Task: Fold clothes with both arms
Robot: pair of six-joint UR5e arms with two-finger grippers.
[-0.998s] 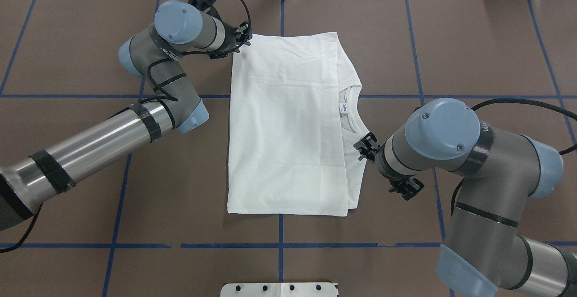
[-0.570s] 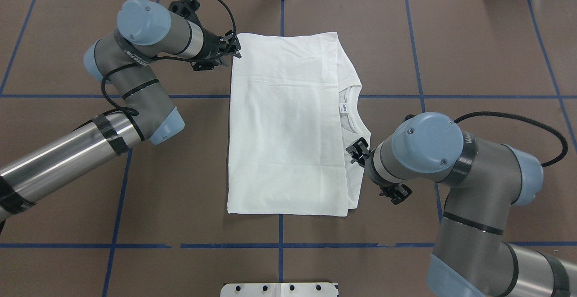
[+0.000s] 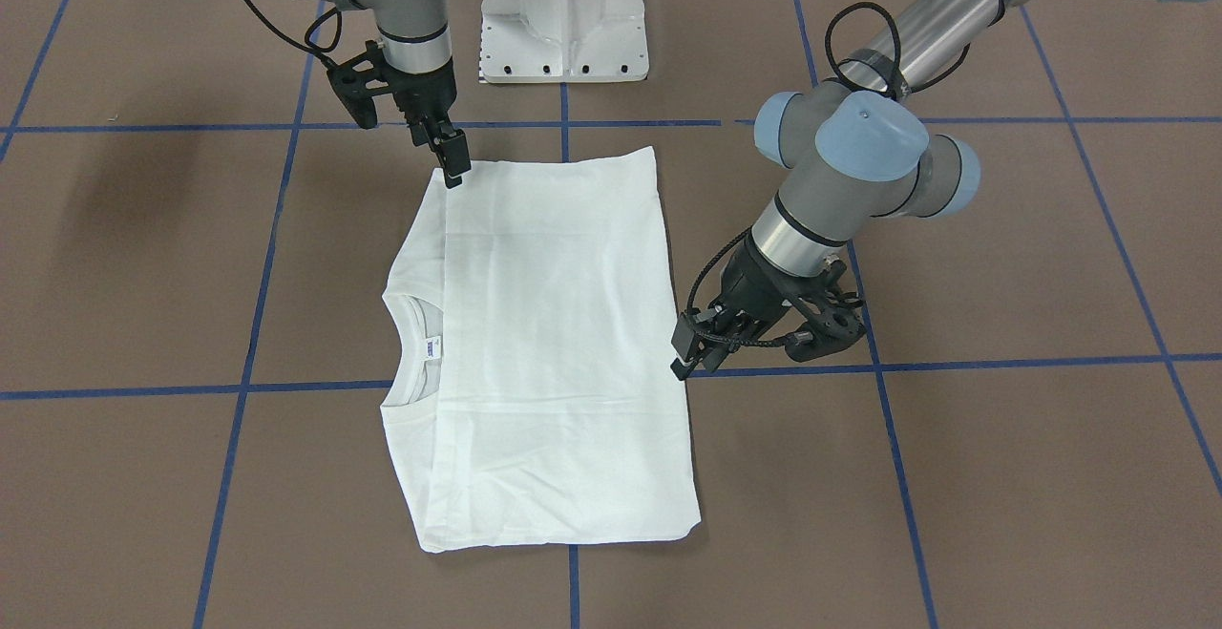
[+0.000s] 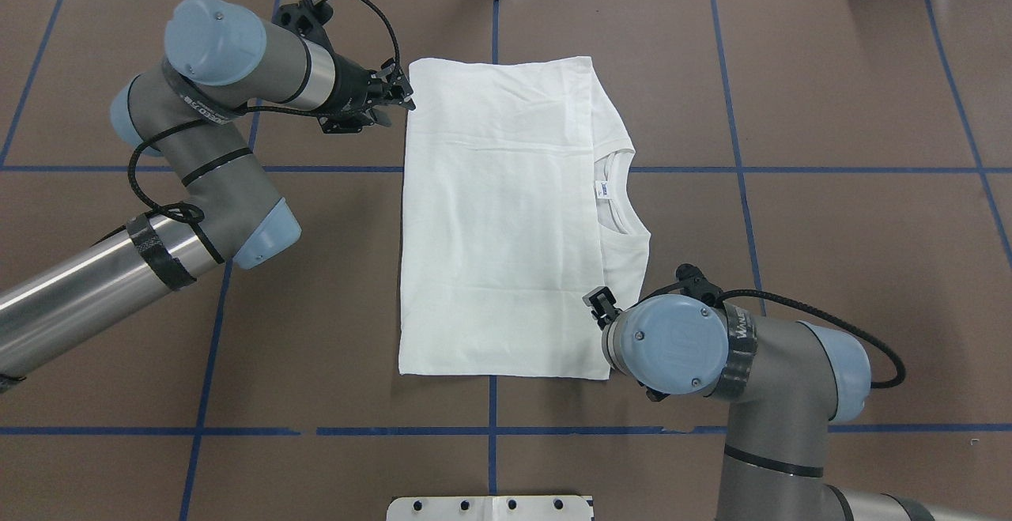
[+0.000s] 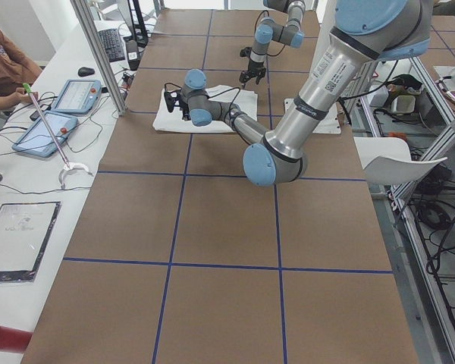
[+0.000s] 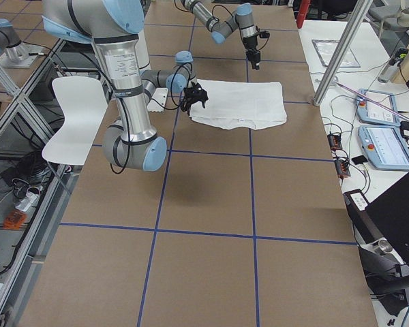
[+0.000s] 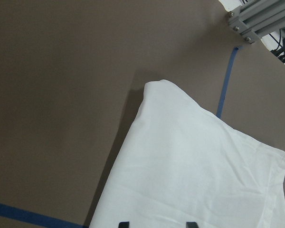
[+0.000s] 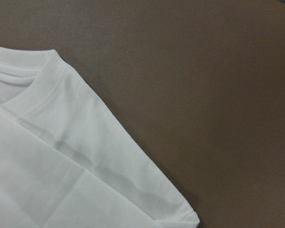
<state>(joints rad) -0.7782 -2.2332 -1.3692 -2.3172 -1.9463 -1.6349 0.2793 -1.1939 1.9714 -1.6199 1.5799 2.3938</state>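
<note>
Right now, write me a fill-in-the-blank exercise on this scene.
1. The folded shirt is ___.
2. The brown table is marked with ___ tape lines.
3. The small label sits just inside the shirt's ___.
4. The gripper on the shirt's label side belongs to the robot's ___ arm.

Missing words: white; blue; collar; right.

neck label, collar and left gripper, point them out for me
neck label (image 4: pixel 602 190), overhead view, middle of the tag
collar (image 4: pixel 613 159), overhead view, ribbed band on the far side of the neck opening
left gripper (image 4: pixel 408 99), overhead view, midway between its fingers
</note>
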